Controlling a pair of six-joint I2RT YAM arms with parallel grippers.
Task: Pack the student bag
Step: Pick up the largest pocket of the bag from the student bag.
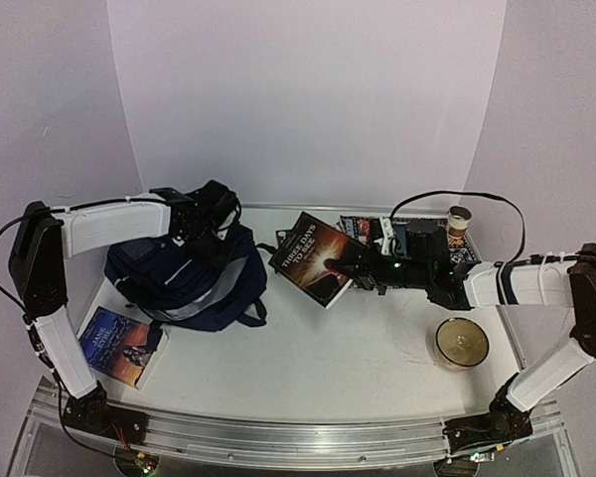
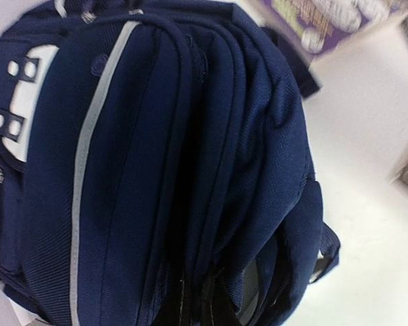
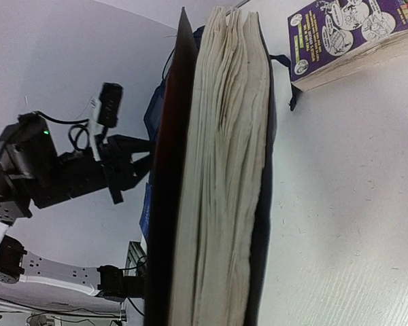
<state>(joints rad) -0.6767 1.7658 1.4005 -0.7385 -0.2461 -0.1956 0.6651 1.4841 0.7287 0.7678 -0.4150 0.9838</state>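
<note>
While poised at top of student bag [image 1: 179,280], far-left desk [image 1: 358,343] corner | left gripper [image 1: 219,231]: was closed, grasp unclear | right gripper [image 1: 357,268]: was clamped on book [image 1: 314,254], far edge

Book [image 3: 224,176]: very close, seen from its edge, cream pages between dark covers.
Purple book [image 3: 347,34]: flat on the white worktop [image 3: 353,204].

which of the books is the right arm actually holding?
The dark-covered book, clamped in the right gripper mid-table. The blue-covered book lies flat at the near left corner; the purple book also lies on the table.
</note>
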